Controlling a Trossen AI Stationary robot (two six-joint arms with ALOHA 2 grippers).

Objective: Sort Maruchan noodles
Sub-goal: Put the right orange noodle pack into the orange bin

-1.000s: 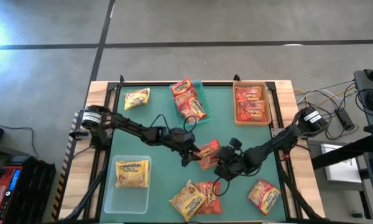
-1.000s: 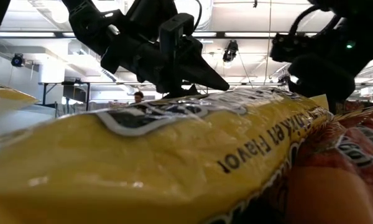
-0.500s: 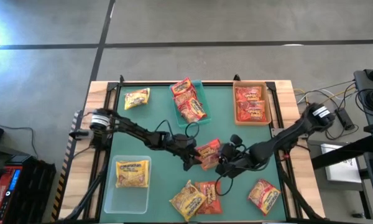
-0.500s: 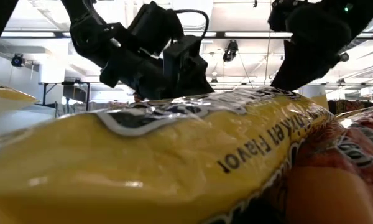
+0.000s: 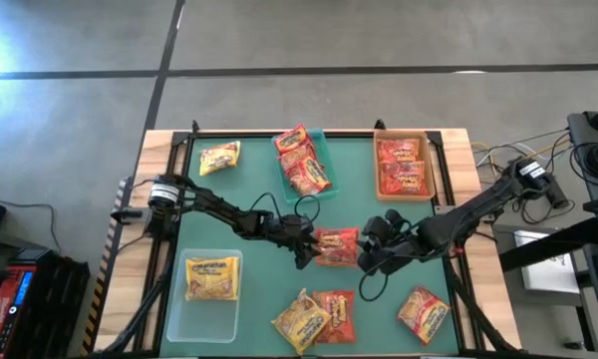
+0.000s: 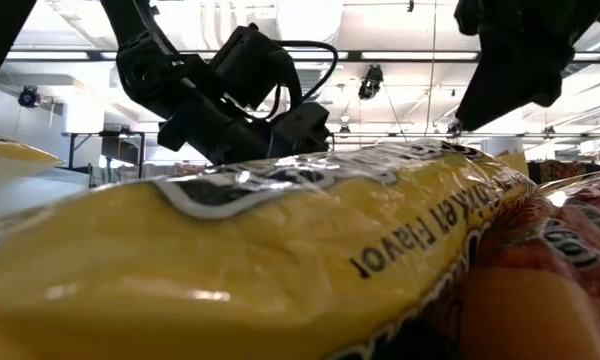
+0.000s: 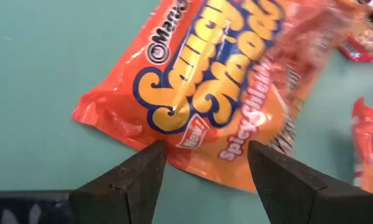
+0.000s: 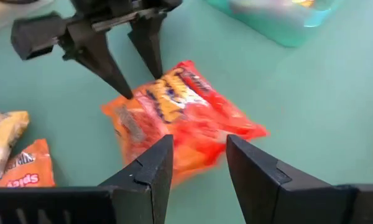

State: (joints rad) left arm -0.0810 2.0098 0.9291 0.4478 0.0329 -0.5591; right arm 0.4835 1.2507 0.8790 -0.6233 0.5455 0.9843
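Since a second ago the right gripper (image 5: 372,249) has pulled back to the right, off the orange-red Spicy Chicken packet (image 5: 336,246), and the packet now lies flatter and turned more crosswise on the green mat (image 5: 259,165) mid-table; the left gripper (image 5: 305,249) has stayed at its left end. Left fingers (image 7: 140,180) stand apart, tips down at the packet's edge, one on each side of a corner of the wrapper, nothing clamped yet. Right gripper fingers (image 8: 149,171) also apart, hovering just off the packet's other end, holding nothing. Step in hand looks like both arms working this packet. To do it well: drop the tips until they straddle the crimped edge, not the bulging noodle block, then close firmly since the film is slick and crinkly. Lift straight up before travelling so the packet clears the yellow packet (image 5: 299,321) and red packet (image 5: 336,312) nearer the front edge. Likely goal is the tan bin (image 5: 429,172), where red packets already sit, or the teal bin (image 5: 323,150); can't tell which. Bring the right arm back in carefully to avoid the two wrists colliding.
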